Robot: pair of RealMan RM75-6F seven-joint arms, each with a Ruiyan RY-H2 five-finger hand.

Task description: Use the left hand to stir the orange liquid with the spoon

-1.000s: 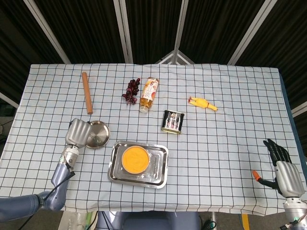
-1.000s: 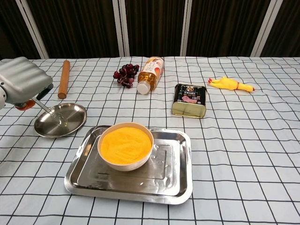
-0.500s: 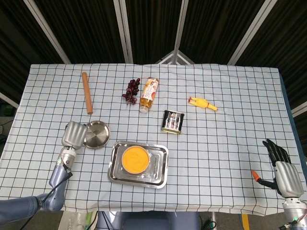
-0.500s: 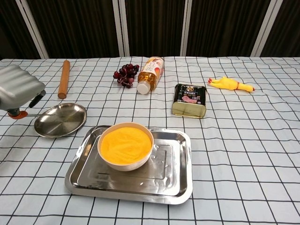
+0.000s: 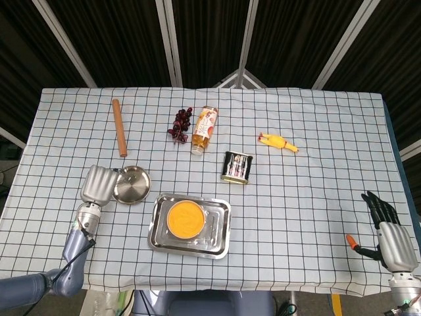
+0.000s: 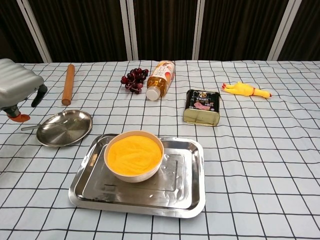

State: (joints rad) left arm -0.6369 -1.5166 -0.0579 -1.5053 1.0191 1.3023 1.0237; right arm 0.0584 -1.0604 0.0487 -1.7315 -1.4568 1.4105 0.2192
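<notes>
- Left hand (image 6: 17,90) hovers at the left edge of the tabletop (image 5: 316,197), just left of the small steel dish (image 6: 65,128).
- Its fingers curl downward with the dark tips apart, and nothing sits between them — the hand is released.
- The spoon (image 6: 37,126) lies with its handle poking out over the dish's left rim, bowl end resting in the dish; the hand is above the handle but not touching it.
- The orange liquid (image 6: 133,154) fills a pale bowl (image 6: 134,173) that stands in the left part of a steel tray (image 6: 190,195), near the front edge and just right of the dish.
- Right hand (image 5: 391,240) sits well apart at the far right corner, fingers spread and empty.
- Further back: a wooden rolling pin (image 5: 119,128), a bunch of dark grapes (image 5: 181,125), a bottle (image 5: 204,128) lying on its side, a tin can (image 5: 237,166), and a yellow rubber chicken (image 5: 277,142).
</notes>
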